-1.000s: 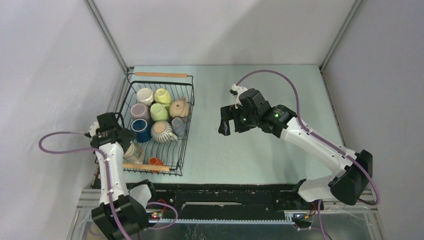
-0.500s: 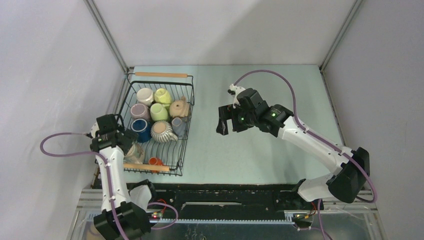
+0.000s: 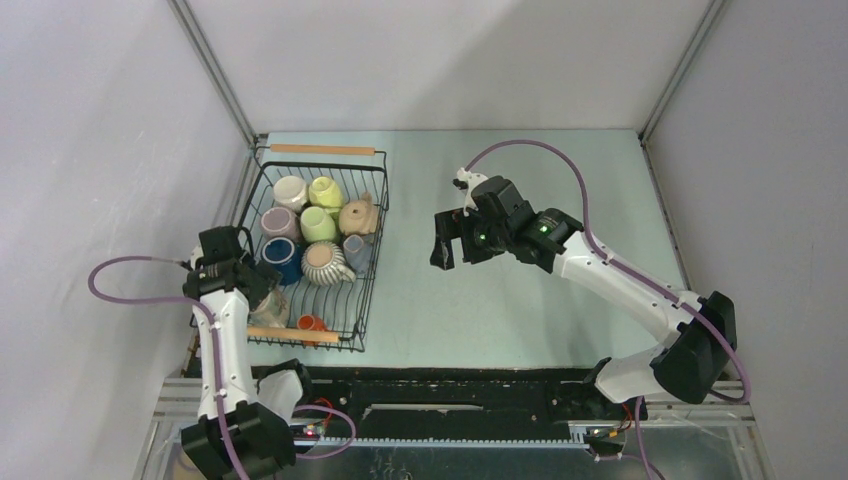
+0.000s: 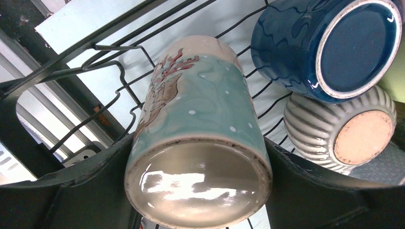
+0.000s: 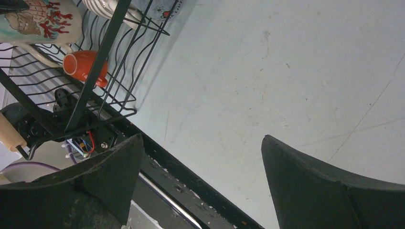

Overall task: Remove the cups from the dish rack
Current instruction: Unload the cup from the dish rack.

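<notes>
The dish rack (image 3: 372,262) is a black wire basket at the table's left holding several cups. Among them are a dark blue one (image 3: 282,258), a ribbed cream one (image 3: 323,262), a yellow-green one (image 3: 319,224) and a tan one (image 3: 356,216). In the rack's near-left corner lies a teal and cream cup with a red coral print (image 4: 200,105). My left gripper (image 4: 198,143) is shut on it, one finger against each side near its base. My right gripper (image 3: 452,245) hangs open and empty over bare table right of the rack.
A small orange piece (image 3: 310,323) lies in the rack by the near wooden handle (image 3: 290,334). The far handle (image 3: 322,149) is close to the back wall. In the right wrist view, the black table front edge (image 5: 191,181) runs below the open gripper (image 5: 201,137).
My left fingers have closed in onto the sides of the coral-print cup. The right arm has drifted slightly left toward the rack, still open.
</notes>
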Robot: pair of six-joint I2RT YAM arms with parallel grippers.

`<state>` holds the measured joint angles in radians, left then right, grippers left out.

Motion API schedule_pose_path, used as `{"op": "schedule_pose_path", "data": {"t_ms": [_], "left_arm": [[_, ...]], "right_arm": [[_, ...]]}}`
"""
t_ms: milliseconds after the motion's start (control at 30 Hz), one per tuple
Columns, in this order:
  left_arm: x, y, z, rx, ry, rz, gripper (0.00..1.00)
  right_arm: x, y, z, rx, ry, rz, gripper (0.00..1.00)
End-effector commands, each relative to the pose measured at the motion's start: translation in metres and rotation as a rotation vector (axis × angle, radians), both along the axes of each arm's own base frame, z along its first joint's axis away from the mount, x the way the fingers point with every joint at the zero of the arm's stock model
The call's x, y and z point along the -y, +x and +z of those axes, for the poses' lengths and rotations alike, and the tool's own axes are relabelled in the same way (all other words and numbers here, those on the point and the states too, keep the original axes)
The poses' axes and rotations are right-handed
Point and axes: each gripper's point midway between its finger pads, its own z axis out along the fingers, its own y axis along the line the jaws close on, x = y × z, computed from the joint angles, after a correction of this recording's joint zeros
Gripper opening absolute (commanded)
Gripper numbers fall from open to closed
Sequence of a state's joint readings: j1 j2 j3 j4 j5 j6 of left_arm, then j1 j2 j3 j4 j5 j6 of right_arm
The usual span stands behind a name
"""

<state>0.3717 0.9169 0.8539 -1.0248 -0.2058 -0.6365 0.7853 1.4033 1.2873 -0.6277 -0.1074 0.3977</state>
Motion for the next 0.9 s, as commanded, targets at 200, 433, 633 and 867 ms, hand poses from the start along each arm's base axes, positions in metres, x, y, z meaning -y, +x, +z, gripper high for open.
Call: {"op": "schedule_pose_path", "data": {"t_ms": [200, 433, 633, 867], "left_arm": [[-0.001, -0.002, 0.030, -0.026, 0.066, -0.129, 0.38], [-0.002, -0.001, 0.053, -0.023, 0.113, -0.187, 0.20], [0.010, 0.002, 0.059, -0.018, 0.072, -0.251, 0.07], [0.021, 0.005, 0.077, -0.001, 0.083, -0.313, 0.02]], "right_arm": [[-0.008, 0.005, 0.007, 0.032, 0.037, 0.030, 1.00], [-0.011, 0.005, 0.009, 0.024, 0.044, 0.039, 1.00], [-0.014, 0.004, 0.009, 0.021, 0.048, 0.050, 1.00], [-0.018, 0.005, 0.012, 0.019, 0.069, 0.051, 1.00]]}}
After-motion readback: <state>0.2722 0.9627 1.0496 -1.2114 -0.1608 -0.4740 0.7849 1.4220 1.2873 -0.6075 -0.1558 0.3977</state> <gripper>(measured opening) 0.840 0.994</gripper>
